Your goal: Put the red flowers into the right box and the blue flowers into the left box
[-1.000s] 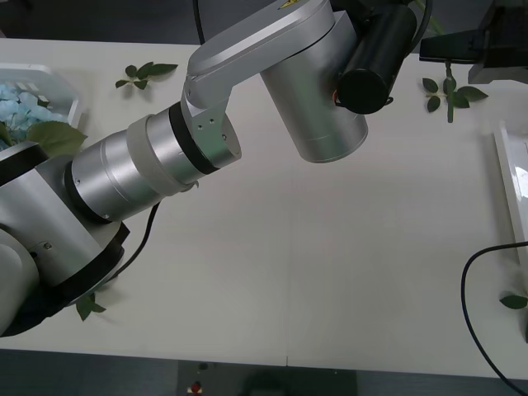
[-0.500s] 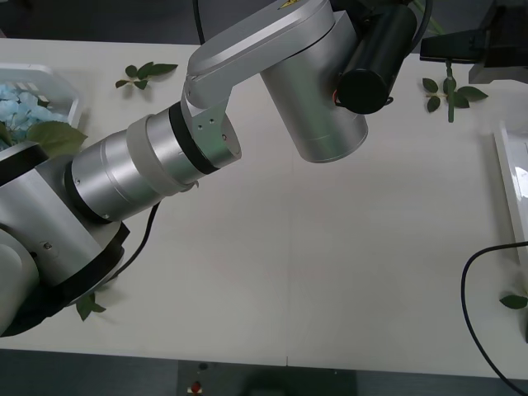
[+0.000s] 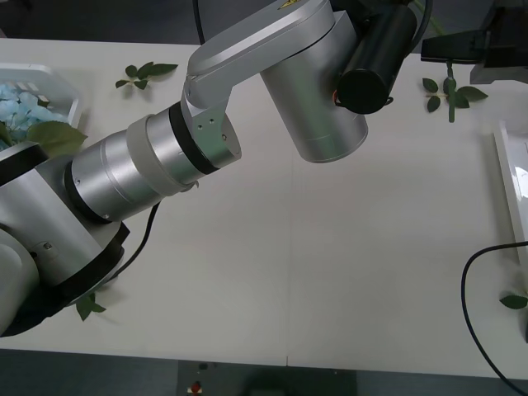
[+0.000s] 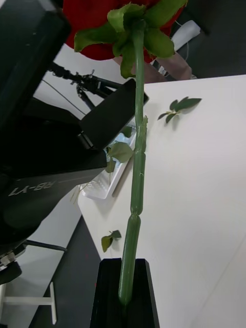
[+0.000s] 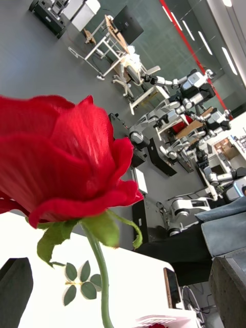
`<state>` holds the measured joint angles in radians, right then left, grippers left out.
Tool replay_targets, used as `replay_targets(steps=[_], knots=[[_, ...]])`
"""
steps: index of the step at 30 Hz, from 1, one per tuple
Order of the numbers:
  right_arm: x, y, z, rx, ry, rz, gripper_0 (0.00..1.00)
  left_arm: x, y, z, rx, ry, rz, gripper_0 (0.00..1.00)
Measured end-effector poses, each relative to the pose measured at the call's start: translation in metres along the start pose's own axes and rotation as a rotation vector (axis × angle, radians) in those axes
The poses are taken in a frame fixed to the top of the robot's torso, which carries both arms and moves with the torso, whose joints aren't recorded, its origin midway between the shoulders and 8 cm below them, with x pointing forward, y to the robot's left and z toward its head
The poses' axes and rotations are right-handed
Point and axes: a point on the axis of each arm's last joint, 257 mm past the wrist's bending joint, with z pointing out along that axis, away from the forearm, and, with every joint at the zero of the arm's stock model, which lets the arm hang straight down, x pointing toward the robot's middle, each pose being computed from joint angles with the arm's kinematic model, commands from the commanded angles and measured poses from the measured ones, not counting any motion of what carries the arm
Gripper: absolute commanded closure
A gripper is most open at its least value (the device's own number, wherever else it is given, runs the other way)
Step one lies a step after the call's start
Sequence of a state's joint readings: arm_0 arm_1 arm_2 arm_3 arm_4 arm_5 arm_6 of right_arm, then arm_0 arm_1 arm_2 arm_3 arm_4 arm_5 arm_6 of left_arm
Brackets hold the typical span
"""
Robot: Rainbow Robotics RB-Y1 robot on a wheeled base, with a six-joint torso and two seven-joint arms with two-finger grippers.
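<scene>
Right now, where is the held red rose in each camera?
Right wrist: rose stem rises up the middle from the right gripper, bloom at top.
Left wrist: bloom large, left side.
Front: rose not made out; its gripper at top right.
Shared: white table.

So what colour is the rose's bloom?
Deep red; the rose shows best in the left wrist view.

Deep-red rose [image 5: 56,154] on green stem [image 4: 134,169]; pale-blue flowers [image 3: 23,107] in white box [image 3: 70,89]; cream table [image 3: 330,264].
</scene>
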<state>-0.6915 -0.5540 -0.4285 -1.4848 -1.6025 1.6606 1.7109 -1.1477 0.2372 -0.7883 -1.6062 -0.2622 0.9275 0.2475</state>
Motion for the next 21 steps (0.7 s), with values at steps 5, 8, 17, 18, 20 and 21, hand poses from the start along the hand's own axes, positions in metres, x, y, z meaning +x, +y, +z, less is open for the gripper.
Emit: replay_targets(steps=[5, 8, 17, 18, 20, 21], knots=[[-0.005, -0.011, -0.009, 0.046, -0.018, 0.014, 1.0, 0.0, 0.0, 0.0, 0.0, 0.0, 0.0, 0.0], [-0.007, -0.019, -0.018, 0.094, -0.014, 0.022, 1.0, -0.002, -0.002, -0.001, 0.005, -0.005, 0.004, 0.0], [-0.007, -0.056, -0.061, 0.288, 0.005, 0.015, 1.0, -0.033, 0.006, -0.013, 0.015, 0.102, 0.139, 0.0], [-0.005, -0.064, -0.068, 0.321, 0.01, 0.02, 1.0, -0.04, 0.01, -0.015, 0.016, 0.114, 0.154, 0.0], [0.001, -0.078, -0.083, 0.383, 0.021, 0.032, 1.0, -0.056, 0.02, -0.019, 0.016, 0.121, 0.169, 0.0], [0.004, -0.085, -0.09, 0.411, 0.026, 0.038, 1.0, -0.064, 0.026, -0.021, 0.011, 0.118, 0.169, 0.0]])
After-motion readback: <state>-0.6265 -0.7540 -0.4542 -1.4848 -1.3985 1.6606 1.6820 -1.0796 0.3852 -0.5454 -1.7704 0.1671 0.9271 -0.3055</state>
